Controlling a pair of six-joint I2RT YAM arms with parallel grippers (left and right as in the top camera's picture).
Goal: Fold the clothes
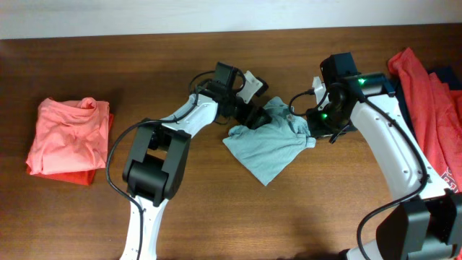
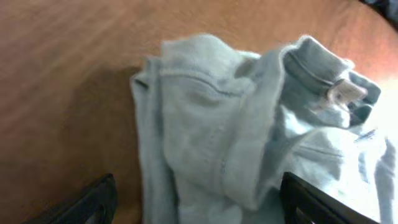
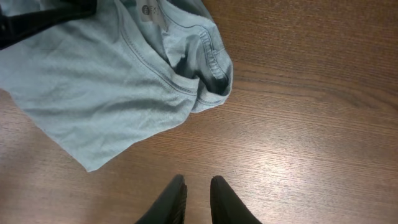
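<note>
The grey-blue T-shirt [image 1: 269, 142] is lying in a crumpled heap in the middle of the counter [image 1: 216, 209], between the two arms, with its collar [image 3: 208, 59] bunching at the right edge of the heap.

The left claw [image 2: 198, 202] is hanging open just over the upper left of the heap, its fingers [image 2: 93, 200] standing wide apart with cloth showing between them. The right claw [image 3: 194, 200] is hovering over bare wood just beside the collar. It is all but closed and is gripping nothing.

The shirt is looking far from foldable, so the step in hand is probably spreading it flat. To do that well, each claw should be pinching a single layer at an outer edge, a shoulder or the hem, rather than a thick fold. Then both should be drawing apart evenly so the cloth is opening out without twisting. The right claw would need to open before going for the collar side.

A folded coral T-shirt [image 1: 68, 137] is sitting at the far left of the overhead view. A red T-shirt [image 1: 426, 108] is lying over a navy one [image 1: 446, 76] at the far right.

A neck tag [image 3: 152, 12] is showing inside the collar. It is carrying a small round mark and some print, all too small to read.
</note>
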